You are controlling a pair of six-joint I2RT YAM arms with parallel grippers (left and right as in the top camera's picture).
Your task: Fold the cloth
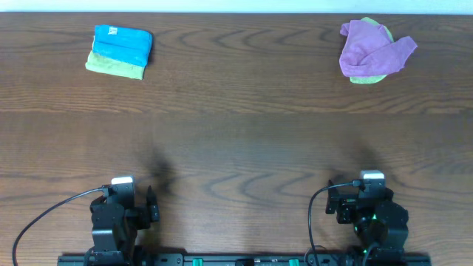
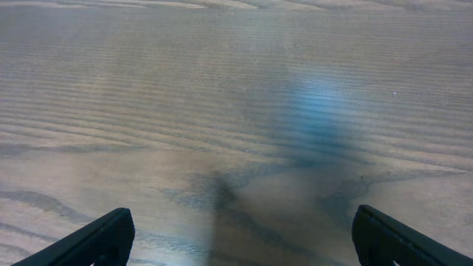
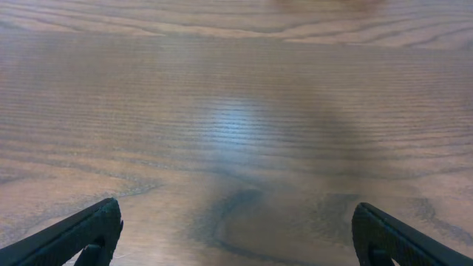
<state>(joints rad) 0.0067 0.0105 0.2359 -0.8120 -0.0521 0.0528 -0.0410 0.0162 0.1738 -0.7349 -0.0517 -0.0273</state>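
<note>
The left end effector sits low over the bare wooden tabletop at the near edge, its two dark fingers spread wide apart with nothing between them. The right end effector is the same, fingers parted and empty above bare wood. The crumpled purple cloth lies at the far right of the tabletop, well apart from the right end effector and roughly straight ahead of it. It is heaped on a crumpled green cloth, whose edge shows at its near side. At the far left, well ahead of the left end effector, a folded blue cloth rests on a folded green cloth. Neither wrist view shows any cloth clearly.
</note>
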